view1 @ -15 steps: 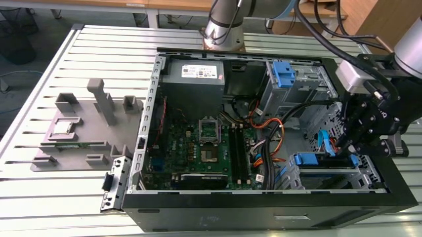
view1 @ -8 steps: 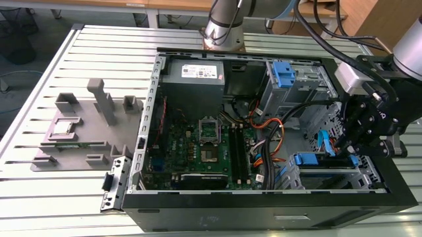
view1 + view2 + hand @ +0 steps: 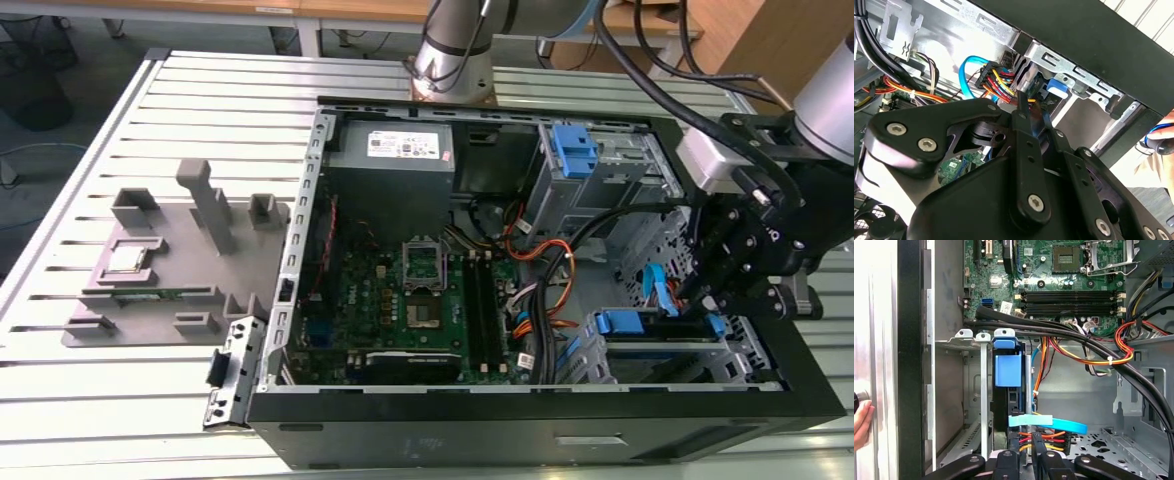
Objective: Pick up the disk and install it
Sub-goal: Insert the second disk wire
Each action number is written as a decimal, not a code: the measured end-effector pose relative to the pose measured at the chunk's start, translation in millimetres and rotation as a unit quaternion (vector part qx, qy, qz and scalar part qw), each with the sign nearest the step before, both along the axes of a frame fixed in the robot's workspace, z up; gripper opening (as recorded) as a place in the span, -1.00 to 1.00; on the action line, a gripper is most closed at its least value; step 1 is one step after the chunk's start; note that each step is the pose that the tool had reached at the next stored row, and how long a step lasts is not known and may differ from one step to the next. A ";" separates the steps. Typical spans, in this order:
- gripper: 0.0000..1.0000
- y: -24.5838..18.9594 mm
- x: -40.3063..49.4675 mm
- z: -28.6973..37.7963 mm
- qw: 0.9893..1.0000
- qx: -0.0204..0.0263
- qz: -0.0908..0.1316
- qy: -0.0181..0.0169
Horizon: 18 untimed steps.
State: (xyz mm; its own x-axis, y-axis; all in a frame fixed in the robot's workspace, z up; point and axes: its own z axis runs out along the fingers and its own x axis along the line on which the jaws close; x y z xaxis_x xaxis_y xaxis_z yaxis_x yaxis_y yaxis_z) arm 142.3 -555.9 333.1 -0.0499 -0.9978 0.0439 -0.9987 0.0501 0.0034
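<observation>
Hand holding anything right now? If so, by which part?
Cannot tell. The hand is down inside the case by the drive cage, at the cable connector behind the disk, but its grip is hidden.

Black computer case [image 3: 561, 425], green motherboard [image 3: 400, 300], blue handle [image 3: 1008, 369], light-blue cable [image 3: 1054, 423].

I work in a robotics lab or test workshop: an opened black desktop computer case [image 3: 534, 420] lies on a slatted aluminium workbench [image 3: 200, 110] beside grey 3D-printed part fixtures [image 3: 174, 260].
</observation>
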 end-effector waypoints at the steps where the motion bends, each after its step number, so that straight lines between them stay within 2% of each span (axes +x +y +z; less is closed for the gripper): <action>1: -0.52 0.0 0.0 0.0 1.000 0.000 0.000 0.000; 8: -0.52 0.0 0.0 0.6 1.000 0.000 0.000 0.000; 18: -0.52 0.0 0.0 17.7 1.000 0.000 0.000 0.000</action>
State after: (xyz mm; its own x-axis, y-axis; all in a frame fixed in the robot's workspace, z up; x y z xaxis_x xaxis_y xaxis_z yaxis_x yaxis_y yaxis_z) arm 142.3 -555.9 350.8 -0.0498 -0.9978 0.0437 -0.9987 0.0500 0.0034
